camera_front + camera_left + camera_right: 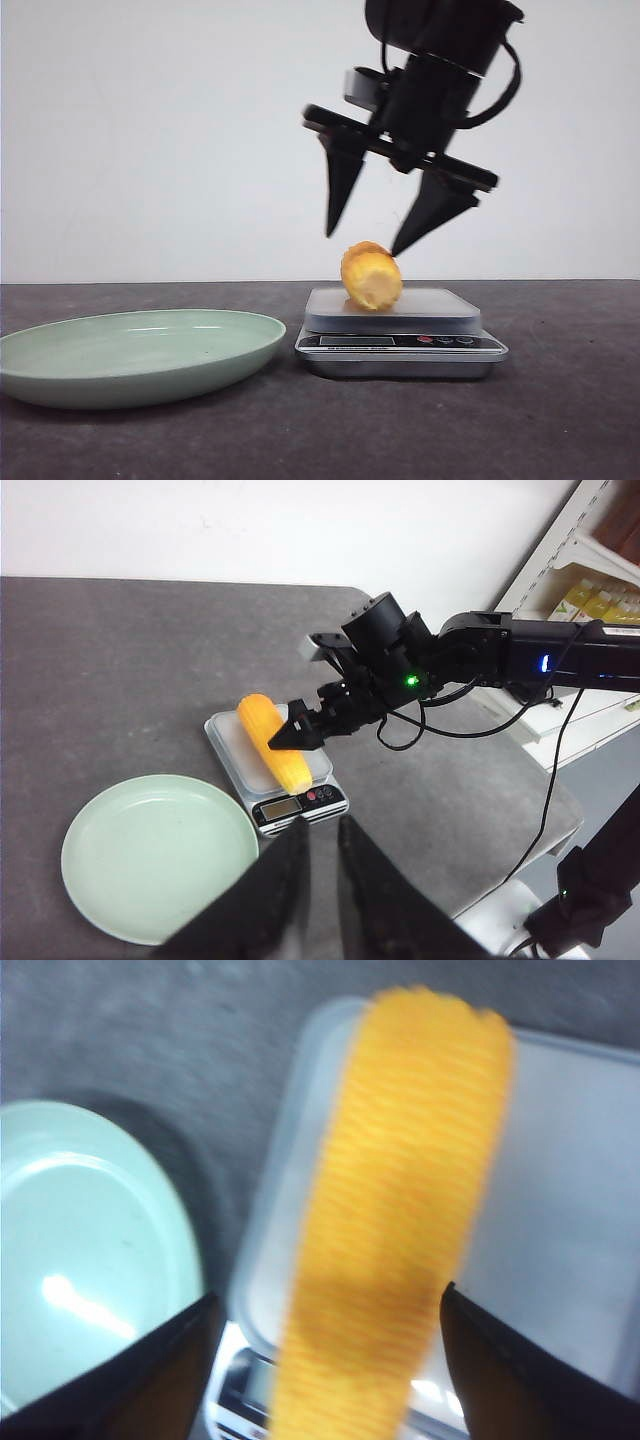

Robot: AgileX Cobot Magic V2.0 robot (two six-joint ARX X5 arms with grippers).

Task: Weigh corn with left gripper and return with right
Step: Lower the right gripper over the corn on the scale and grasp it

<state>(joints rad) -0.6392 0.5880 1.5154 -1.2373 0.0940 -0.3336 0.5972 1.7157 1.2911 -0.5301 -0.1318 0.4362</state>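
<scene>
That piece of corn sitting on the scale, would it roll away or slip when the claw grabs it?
The corn looks round and lying on its side, so a nudge might roll it off the scale. Its ridged kernels probably help grip. It looks stiff, unlikely to bend under the open right tool.

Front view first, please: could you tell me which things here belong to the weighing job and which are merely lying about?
Belong to the job:
- corn, lying on the scale
- right gripper, open above the corn
- left gripper, nearly shut and empty
- green plate, empty beside the scale, probably where the corn returns

Merely about:
- shelf with bottles, off the table
</scene>
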